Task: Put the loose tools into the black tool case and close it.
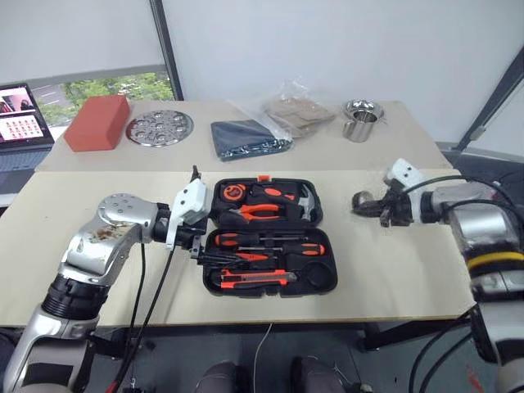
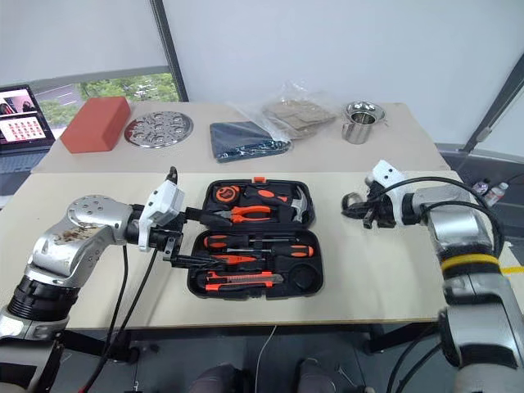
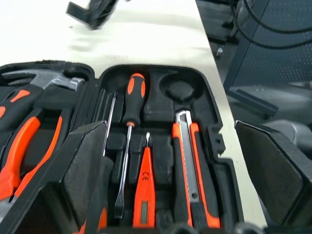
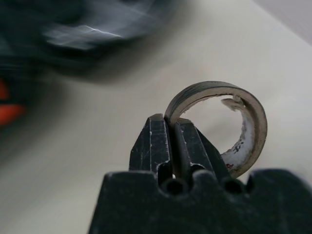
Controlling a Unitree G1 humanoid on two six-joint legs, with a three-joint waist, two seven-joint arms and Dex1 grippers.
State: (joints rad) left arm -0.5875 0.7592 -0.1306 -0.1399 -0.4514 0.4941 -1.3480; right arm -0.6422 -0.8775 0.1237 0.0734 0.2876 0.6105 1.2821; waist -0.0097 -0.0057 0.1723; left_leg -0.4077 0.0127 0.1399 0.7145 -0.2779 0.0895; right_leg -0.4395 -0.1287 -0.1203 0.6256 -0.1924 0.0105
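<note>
Right wrist view: right gripper has its two fingers pressed together on the wall of the small grey tape roll, one finger inside the ring, one outside. From the head views, that roll sits just above the table, well to the right of the black tool case. Case lies open and flat. Lid half holds pliers, hammer and tape measure; near half holds an orange-and-black screwdriver, the red tester screwdriver and the utility knife. Round slot beside them is unfilled. Left gripper hovers at the case's left edge, fingers spread wide, holding nothing.
</note>
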